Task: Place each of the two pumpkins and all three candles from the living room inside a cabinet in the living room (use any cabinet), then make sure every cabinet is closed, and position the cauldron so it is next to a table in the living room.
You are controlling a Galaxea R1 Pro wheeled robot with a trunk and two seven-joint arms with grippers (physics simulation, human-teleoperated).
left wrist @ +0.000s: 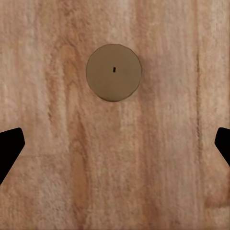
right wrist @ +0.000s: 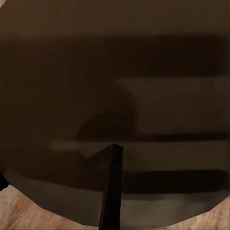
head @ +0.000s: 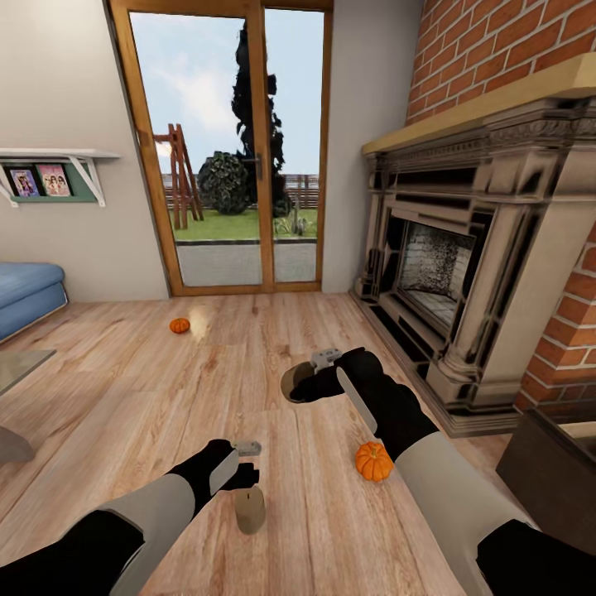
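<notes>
A tan candle (head: 249, 509) stands on the wooden floor right under my left gripper (head: 242, 473). In the left wrist view its round top (left wrist: 114, 73) lies ahead of my left gripper (left wrist: 115, 148), which is open with its black fingertips (left wrist: 9, 146) far apart. My right gripper (head: 308, 384) holds a tan-brown candle above the floor. Its black wick crosses the candle's shaded top (right wrist: 115, 96). One orange pumpkin (head: 374, 461) lies beside my right forearm. Another pumpkin (head: 180, 325) lies farther off, near the glass door.
A brick fireplace (head: 463, 273) with a stone hearth runs along the right. A dark-brown cabinet corner (head: 555, 463) shows at the lower right. The grey table's corner (head: 18, 364) and a blue sofa (head: 29, 294) sit at the left. Glass doors (head: 228, 149) close the far wall.
</notes>
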